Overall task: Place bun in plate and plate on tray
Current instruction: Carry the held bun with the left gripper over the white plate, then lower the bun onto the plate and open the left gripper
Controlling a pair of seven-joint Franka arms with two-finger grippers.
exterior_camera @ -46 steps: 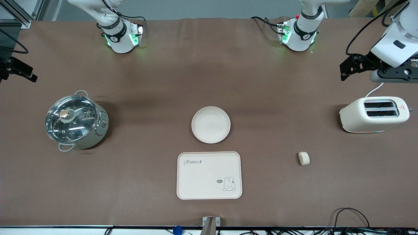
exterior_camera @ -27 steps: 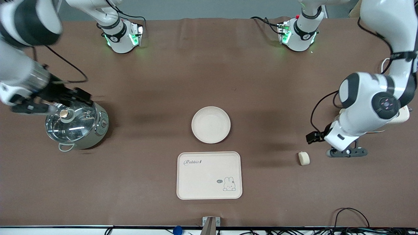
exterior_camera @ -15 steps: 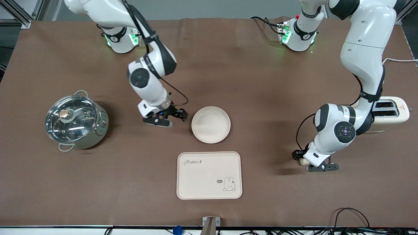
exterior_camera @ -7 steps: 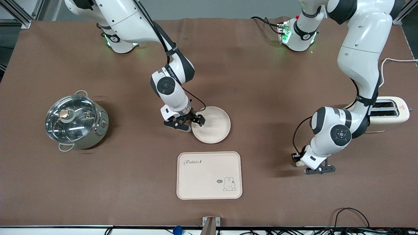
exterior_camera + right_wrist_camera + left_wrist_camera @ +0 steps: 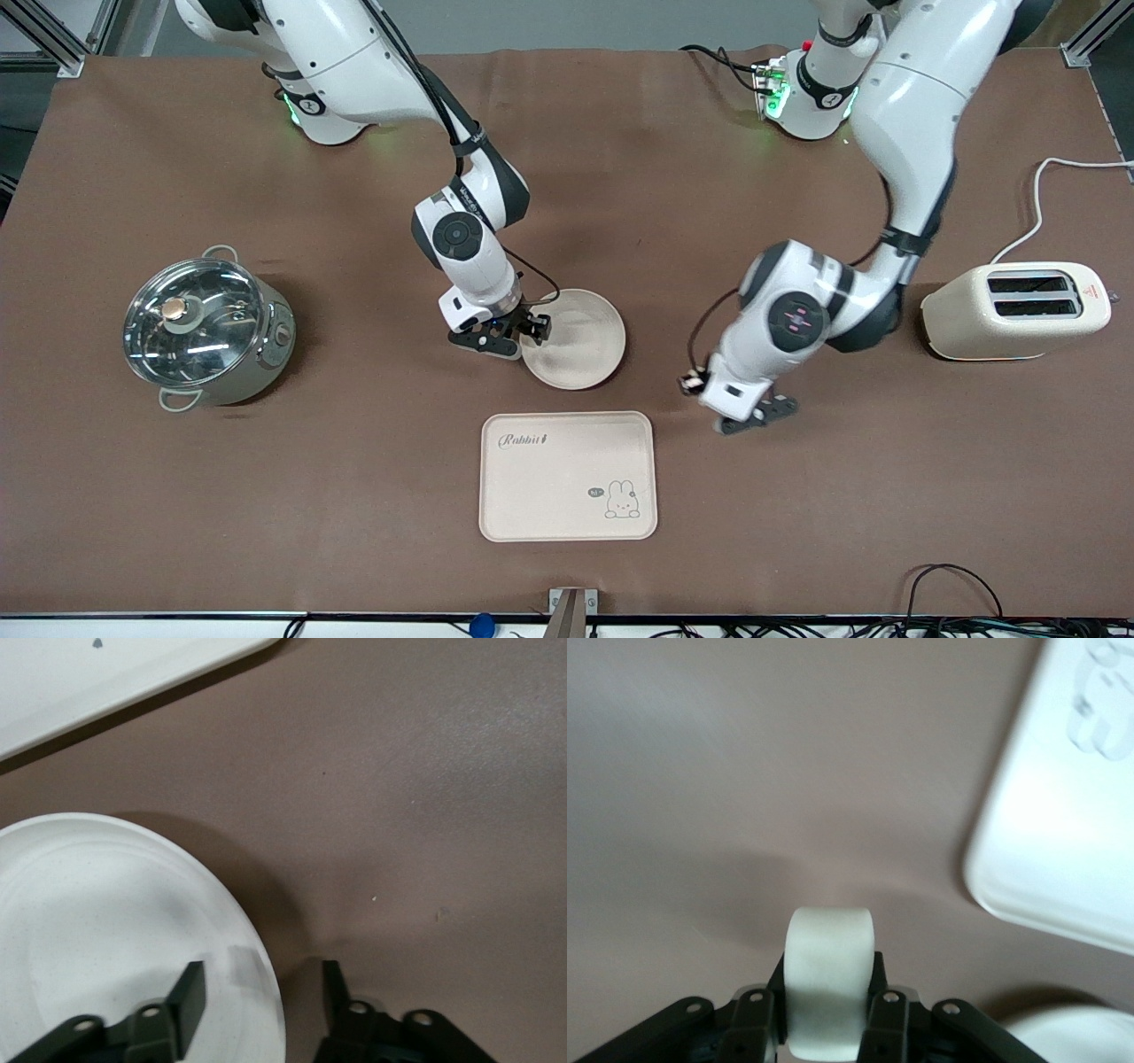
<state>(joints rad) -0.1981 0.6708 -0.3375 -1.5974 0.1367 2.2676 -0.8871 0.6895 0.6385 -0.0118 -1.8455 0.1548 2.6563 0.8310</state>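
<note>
Over bare table, left claw gripping bun.

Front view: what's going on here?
The left claw is shut on the bun and holds it over bare table between the toaster and the plate, close to the tray. The right claw is open astride the plate's rim, one finger inside, one outside. The plate sits on the table, not yet on the tray. A lidded pot stands toward the right arm's end.
</note>
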